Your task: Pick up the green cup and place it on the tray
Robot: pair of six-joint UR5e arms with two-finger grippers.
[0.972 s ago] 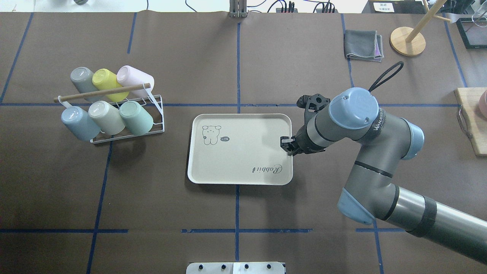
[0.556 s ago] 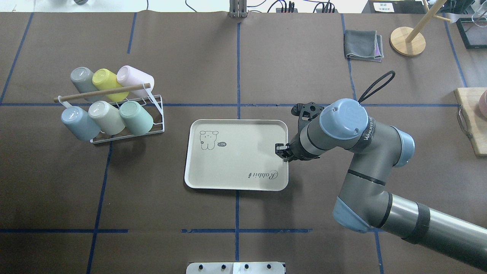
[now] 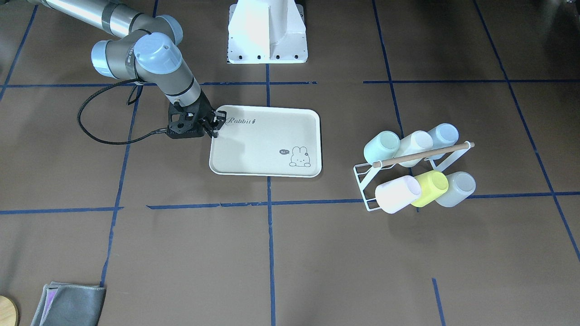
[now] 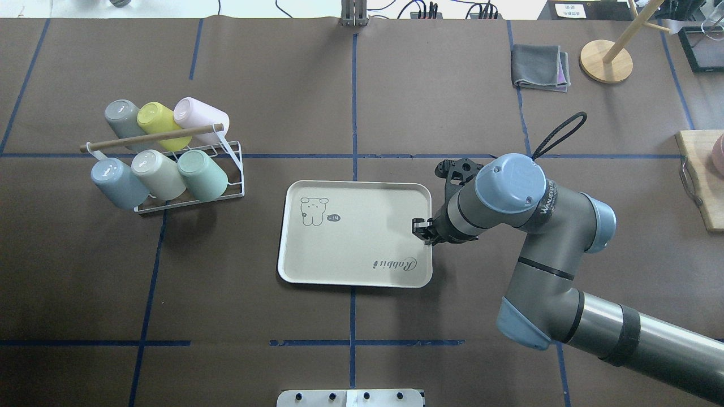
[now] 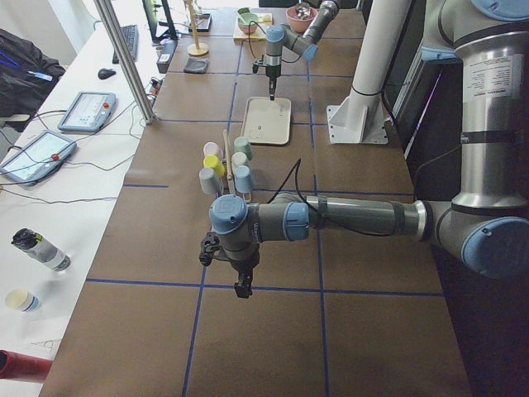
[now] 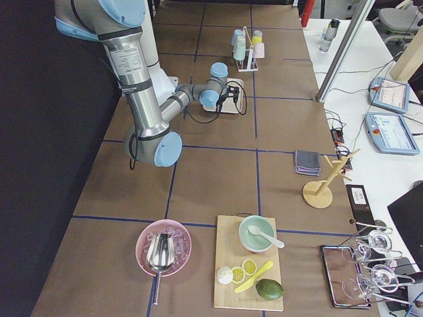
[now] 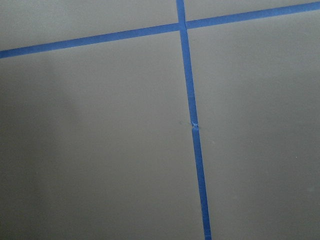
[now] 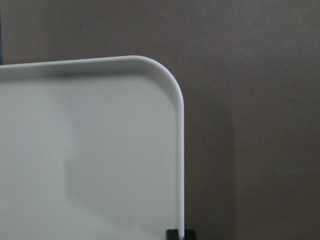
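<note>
The green cup (image 4: pixel 202 174) lies on its side in the front row of a white wire rack (image 4: pixel 233 169) at the table's left, as seen in the top view. The cream tray (image 4: pixel 362 237) with the rabbit drawing lies flat at the table's middle. My right gripper (image 4: pixel 423 226) is shut on the tray's right rim; in the right wrist view its fingertips (image 8: pixel 179 233) straddle the rim of the tray (image 8: pixel 100 150). My left gripper (image 5: pixel 241 285) hangs over bare table far from the cups, and I cannot tell whether it is open or shut.
The rack holds several other cups, among them a yellow cup (image 4: pixel 155 118), a pink cup (image 4: pixel 198 116) and a blue cup (image 4: pixel 116 183). A grey cloth (image 4: pixel 540 66), a wooden stand (image 4: pixel 606 61) and a cutting board (image 4: pixel 701 175) are at the far right.
The tray has slid toward the robot's side of the table with my right gripper on its rim, first a little left, then back right. The cups have not moved.
</note>
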